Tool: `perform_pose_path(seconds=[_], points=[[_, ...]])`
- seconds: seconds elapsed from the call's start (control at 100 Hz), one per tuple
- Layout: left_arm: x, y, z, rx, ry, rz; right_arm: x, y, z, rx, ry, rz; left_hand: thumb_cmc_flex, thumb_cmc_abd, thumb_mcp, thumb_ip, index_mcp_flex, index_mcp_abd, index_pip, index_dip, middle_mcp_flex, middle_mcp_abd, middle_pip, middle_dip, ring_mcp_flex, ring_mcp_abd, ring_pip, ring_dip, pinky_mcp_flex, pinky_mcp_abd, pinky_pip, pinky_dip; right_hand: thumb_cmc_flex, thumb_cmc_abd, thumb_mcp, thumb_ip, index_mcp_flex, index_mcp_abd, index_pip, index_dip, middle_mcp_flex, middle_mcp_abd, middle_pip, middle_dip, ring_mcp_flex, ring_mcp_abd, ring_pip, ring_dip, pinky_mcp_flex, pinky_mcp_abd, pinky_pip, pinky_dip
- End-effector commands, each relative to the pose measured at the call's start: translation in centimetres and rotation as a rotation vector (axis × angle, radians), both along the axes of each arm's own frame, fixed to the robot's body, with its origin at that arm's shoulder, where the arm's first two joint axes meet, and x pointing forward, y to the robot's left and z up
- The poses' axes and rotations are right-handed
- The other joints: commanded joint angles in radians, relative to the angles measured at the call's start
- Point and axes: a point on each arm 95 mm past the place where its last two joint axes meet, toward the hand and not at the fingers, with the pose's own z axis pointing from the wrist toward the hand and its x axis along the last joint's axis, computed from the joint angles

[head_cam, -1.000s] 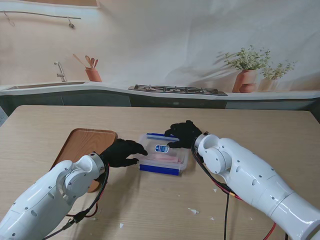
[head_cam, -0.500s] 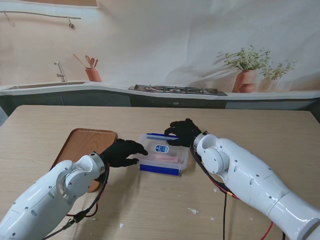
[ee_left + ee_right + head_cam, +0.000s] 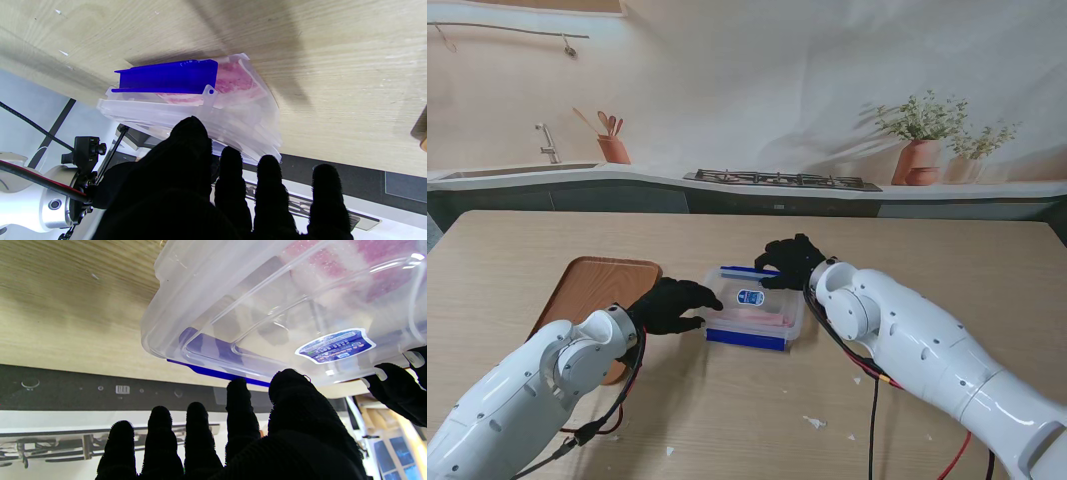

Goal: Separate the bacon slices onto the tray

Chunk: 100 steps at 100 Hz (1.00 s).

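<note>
Left hand point(image 3: 672, 304) sits at the left end of the clear container point(image 3: 754, 308), fingers spread, fingertips point(image 3: 230, 156) at the lid edge. Contact looks likely in the stand view, but the left wrist view doesn't confirm a grip, so can't tell if it's holding or just resting.

Right hand point(image 3: 794, 264) is at the container's far right corner, fingers apart. Right wrist view shows thumb and index tip up against the lid rim near the blue clip point(image 3: 213, 350); the other three fingers are clear of it. Whether it's clamping the lid is unclear.

Container is mid-table, between both hands, lid on, blue clips on its near and far long sides. Long axis runs left-right in the stand view, slightly skewed, right end nearer to me.

Bacon slices point(image 3: 752, 315) are inside, pink through the plastic, lying along the container's length. Individual slices can't be counted: the lid and a sticker point(image 3: 750, 296) blur them.

Wooden tray point(image 3: 602, 285) lies left of the container, near the left hand, its near edge hidden by the left arm.
</note>
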Motion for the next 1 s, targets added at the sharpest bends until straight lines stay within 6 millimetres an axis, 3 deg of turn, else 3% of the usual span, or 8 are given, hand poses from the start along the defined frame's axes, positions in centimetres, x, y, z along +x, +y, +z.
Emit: perform_pose_path(seconds=[0.0,0.3,0.45,0.63,0.7,0.72,0.74,0.99], points=[[-0.9,0.2,-2.1,0.039,0.063,-0.004,-0.6,-0.4,-2.1,-0.034,0.060,-0.013,0.042,0.044,-0.014,-0.005,0.053,0.049,0.047,0.003,0.005,-0.011,0.006,0.013,-0.001,-0.016,0.009,-0.010,-0.007,-0.018,-0.004,-0.017,-0.002,0.048,0.000,0.032,0.045,0.110,0.001,-0.041,-0.024,0.003,0.019,0.002,-0.030,0.004,-0.003,-0.004,-0.016,0.007,-0.009,0.022],[-0.9,0.2,-2.2,0.042,0.064,-0.009,-0.1,-0.3,-2.7,-0.052,0.069,-0.027,0.023,0.045,-0.011,-0.004,0.055,0.049,0.043,0.000,0.007,-0.013,0.004,0.011,0.001,-0.018,0.006,-0.011,-0.007,-0.018,-0.006,-0.017,-0.017,0.058,-0.012,0.032,-0.012,0.154,-0.048,-0.077,-0.024,0.006,0.013,-0.001,-0.030,0.007,-0.005,-0.003,-0.018,0.006,-0.009,0.023],[-0.9,0.2,-2.2,0.042,0.062,-0.008,0.1,-0.3,-2.8,-0.031,0.048,-0.017,0.022,0.043,-0.006,-0.004,0.056,0.049,0.042,0.000,0.007,-0.013,0.004,0.012,0.001,-0.017,0.006,-0.011,-0.007,-0.018,-0.007,-0.018,-0.014,0.058,-0.017,0.033,-0.021,0.101,-0.040,-0.079,-0.023,0.006,0.012,-0.002,-0.027,0.005,0.000,0.000,-0.015,0.008,-0.008,0.024],[-0.9,0.2,-2.3,0.044,0.067,-0.010,0.5,-0.4,-2.0,0.008,-0.043,0.008,0.021,0.042,-0.002,-0.005,0.055,0.050,0.042,0.000,0.007,-0.013,0.004,0.012,0.000,-0.017,0.006,-0.010,-0.007,-0.018,-0.007,-0.018,0.008,0.027,-0.005,0.035,0.036,0.029,0.086,-0.027,-0.020,0.011,0.088,0.031,-0.023,0.008,0.059,0.017,0.006,0.015,-0.007,0.020],[-0.9,0.1,-2.3,0.047,0.069,-0.013,0.7,-0.4,-1.7,0.004,-0.064,0.008,0.020,0.042,-0.002,-0.005,0.055,0.049,0.043,0.000,0.007,-0.013,0.005,0.012,0.001,-0.017,0.006,-0.010,-0.007,-0.018,-0.007,-0.018,-0.003,0.011,0.036,0.032,0.049,0.010,0.124,-0.002,-0.024,0.013,0.124,0.044,-0.025,0.011,0.087,0.020,0.012,0.017,-0.005,0.018],[-0.9,0.1,-2.3,0.047,0.069,-0.014,0.8,-0.5,-1.6,0.003,-0.070,0.008,0.020,0.042,-0.001,-0.005,0.055,0.048,0.043,0.000,0.007,-0.013,0.005,0.012,0.001,-0.019,0.006,-0.010,-0.007,-0.018,-0.007,-0.018,-0.050,-0.014,0.129,0.020,0.052,0.008,0.132,0.011,-0.024,0.015,0.137,0.041,-0.024,0.013,0.098,0.019,0.015,0.019,-0.003,0.016],[-0.9,0.1,-2.3,0.047,0.069,-0.014,0.9,-0.5,-1.5,0.001,-0.076,0.007,0.020,0.042,-0.001,-0.005,0.054,0.049,0.043,0.000,0.007,-0.013,0.005,0.012,0.001,-0.018,0.006,-0.010,-0.007,-0.018,-0.007,-0.018,-0.062,-0.024,0.158,0.016,0.058,0.007,0.137,0.016,-0.026,0.018,0.150,0.046,-0.023,0.015,0.105,0.022,0.018,0.021,-0.001,0.015],[-0.9,0.1,-2.4,0.047,0.070,-0.014,2.1,-0.8,-0.7,-0.004,-0.111,-0.030,0.020,0.040,0.003,-0.005,0.054,0.049,0.043,0.001,0.007,-0.013,0.005,0.012,0.000,-0.017,0.006,-0.010,-0.007,-0.018,-0.008,-0.018,-0.114,-0.094,0.322,-0.013,0.196,0.027,0.220,0.051,-0.024,0.033,0.282,0.096,0.008,0.033,0.148,0.046,0.040,0.031,0.010,0.015]])
